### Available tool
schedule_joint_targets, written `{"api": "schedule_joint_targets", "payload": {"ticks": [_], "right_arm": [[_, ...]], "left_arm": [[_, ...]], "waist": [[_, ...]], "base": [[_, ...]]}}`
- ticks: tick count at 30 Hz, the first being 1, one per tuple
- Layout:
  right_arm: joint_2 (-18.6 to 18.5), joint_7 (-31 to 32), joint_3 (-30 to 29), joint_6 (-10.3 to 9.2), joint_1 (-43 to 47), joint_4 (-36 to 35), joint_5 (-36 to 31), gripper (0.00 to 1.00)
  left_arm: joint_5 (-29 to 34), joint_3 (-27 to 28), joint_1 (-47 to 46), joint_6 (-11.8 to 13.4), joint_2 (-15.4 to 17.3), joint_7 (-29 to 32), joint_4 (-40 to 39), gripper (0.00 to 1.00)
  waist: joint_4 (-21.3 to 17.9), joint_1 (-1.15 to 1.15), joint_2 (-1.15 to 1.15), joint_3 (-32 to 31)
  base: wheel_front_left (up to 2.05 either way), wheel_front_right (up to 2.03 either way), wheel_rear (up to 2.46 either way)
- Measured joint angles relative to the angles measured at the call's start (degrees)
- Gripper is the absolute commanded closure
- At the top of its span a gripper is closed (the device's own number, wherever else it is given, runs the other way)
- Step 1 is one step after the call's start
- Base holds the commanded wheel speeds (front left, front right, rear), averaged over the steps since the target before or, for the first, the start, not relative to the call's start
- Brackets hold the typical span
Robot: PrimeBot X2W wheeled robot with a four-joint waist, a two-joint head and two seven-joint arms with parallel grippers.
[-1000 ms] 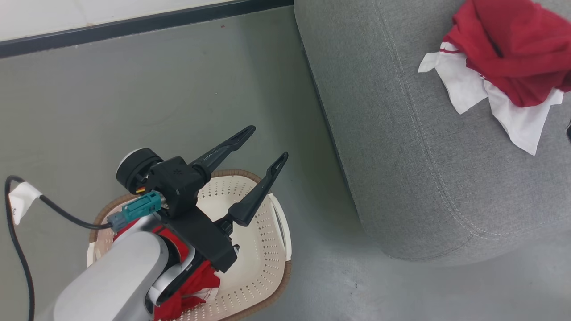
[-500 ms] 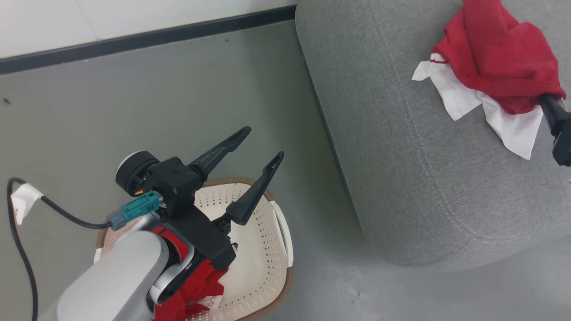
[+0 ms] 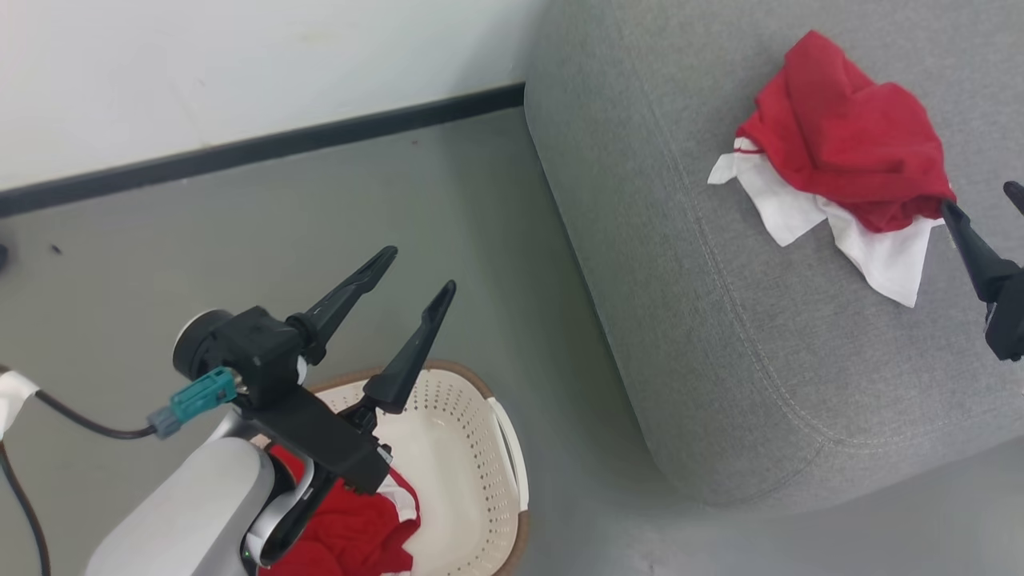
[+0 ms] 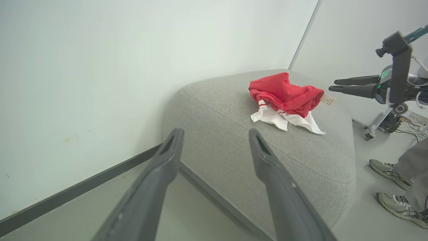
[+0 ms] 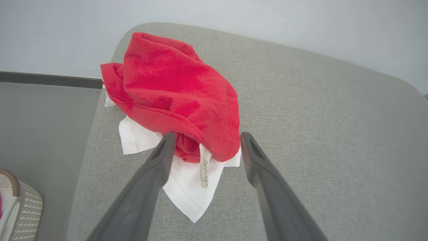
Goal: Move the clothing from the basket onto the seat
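Robotics test room furnished with a few household props. Ahead of the left gripper [image 3: 422, 267] stand bare white walls [image 4: 83, 67], edged by a dark baseboard [image 3: 264, 148] above a smooth grey floor [image 3: 240, 232]. The domestic items are a grey upholstered seat [image 3: 720, 360] ahead of both grippers, a perforated basket [image 3: 480, 472] beneath the left gripper, and red-and-white clothing [image 5: 174, 90] lying just beyond the fingertips of the right gripper [image 4: 333, 85]. Behind the right gripper, a wheeled base [image 4: 378, 125] with loose cables [image 4: 406, 125] on the floor and a person's shoes [image 4: 389, 170] close by suggest a laboratory, not a home.
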Motion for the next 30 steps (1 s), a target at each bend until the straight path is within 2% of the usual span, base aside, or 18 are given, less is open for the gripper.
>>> {"api": "schedule_joint_targets", "payload": {"ticks": [6, 13, 19, 25, 30], "right_arm": [[-3.7, -5.2, -2.6, 0.04, 2.6, -3.4, 2.1, 0.0], [-3.9, -10.5, -5.6, -0.32, 7.9, -7.5, 4.7, 0.0], [-4.3, -15.1, -7.8, -3.22, 15.4, -12.4, 6.0, 0.0], [-5.1, -16.5, -11.4, -7.15, 23.9, -20.2, 8.0, 0.0], [-4.0, -16.5, -12.2, -9.69, 29.8, -25.7, 8.0, 0.0]], "left_arm": [[-1.1, 2.1, 2.6, 1.0, -0.4, -1.5, 2.2, 0.0], [-1.5, 4.3, 6.3, 3.0, -0.5, -2.5, 4.6, 0.0], [-1.6, 6.3, 9.9, 5.8, -0.5, -3.0, 5.5, 0.0], [-1.6, 9.1, 13.8, 10.1, -0.7, -3.2, 5.2, 0.0], [-1.5, 12.1, 15.9, 11.3, -1.4, -3.5, 5.3, 0.0]], "waist": [[0.7, 0.0, 0.0, -3.6], [2.7, -0.01, 0.0, -8.1], [5.6, 0.0, 0.0, -11.7], [10.3, 0.0, -0.01, -14.6], [13.9, 0.0, 0.0, -16.1]], "base": [[0.0, 0.0, 0.0], [0.0, 0.0, 0.0], [0.0, 0.0, 0.0], [0.0, 0.0, 0.0], [0.0, 0.0, 0.0]]}}
